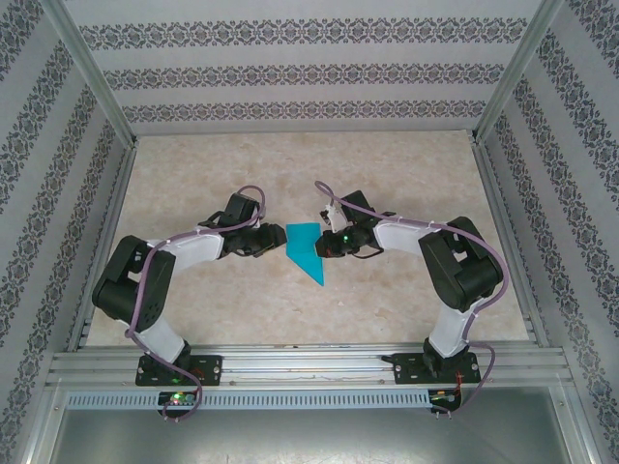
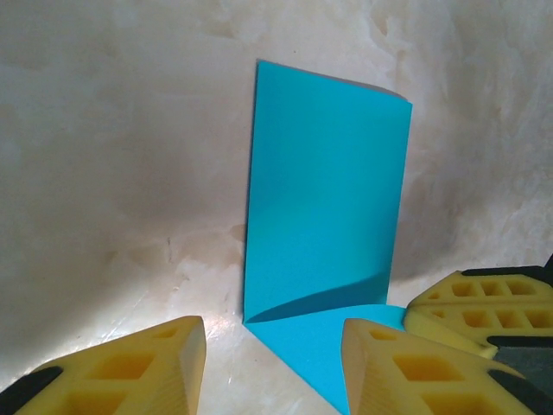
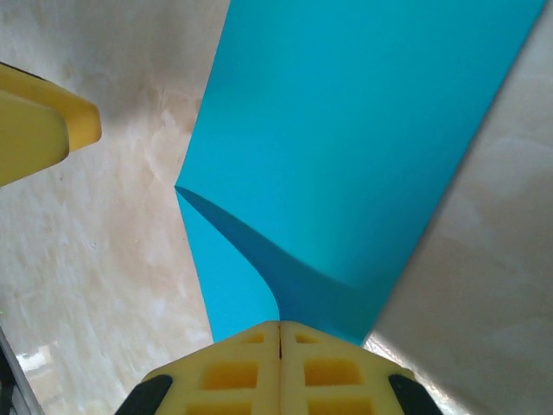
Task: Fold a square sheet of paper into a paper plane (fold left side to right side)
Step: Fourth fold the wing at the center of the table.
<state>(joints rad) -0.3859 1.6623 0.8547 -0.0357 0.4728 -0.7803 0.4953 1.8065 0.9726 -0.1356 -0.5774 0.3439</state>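
Here, right gripper [image 1: 325, 247] is clamping the paper's [image 1: 304, 249] 3 o'clock edge, hiding it; left gripper [image 2: 275, 341] is gaping, fingers cropped.

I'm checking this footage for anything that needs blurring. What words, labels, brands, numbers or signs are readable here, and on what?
None can be read.
The paper is plain blue, with no print.
The left gripper and the right gripper have bare yellow fingers with no marking.
The wallpaper carries a repeating ornament, not letters.
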